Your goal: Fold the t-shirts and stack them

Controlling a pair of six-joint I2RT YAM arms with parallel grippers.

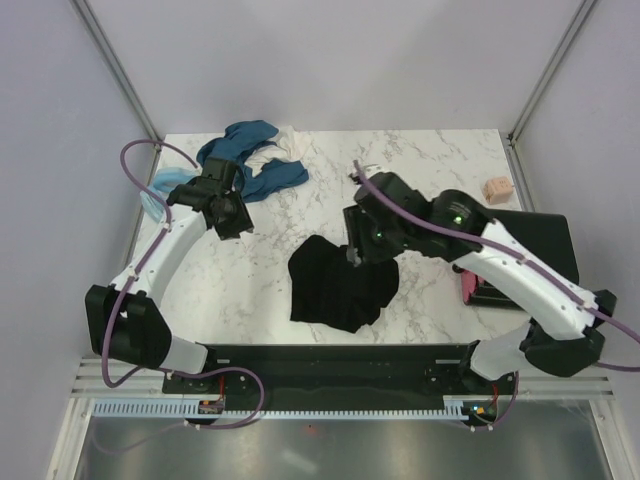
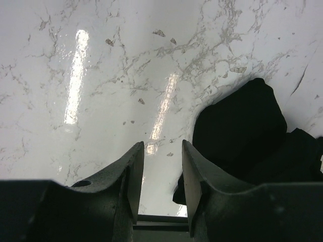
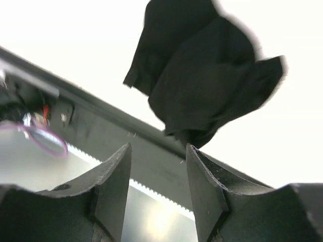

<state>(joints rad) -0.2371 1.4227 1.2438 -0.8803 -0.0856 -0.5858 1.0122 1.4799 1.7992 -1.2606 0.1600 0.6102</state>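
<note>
Right gripper (image 3: 157, 151) hangs spread, empty, over the crumpled black t-shirt (image 1: 338, 285) mid table (image 1: 430, 170), probably lining up a grab to flatten it. Left gripper (image 2: 160, 151), also spread, sits near the far-left corner's blue t-shirts (image 1: 250, 165).

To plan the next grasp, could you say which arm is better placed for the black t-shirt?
Probably right: the right gripper, open, hangs over the black t-shirt; the left gripper is farther off.
</note>
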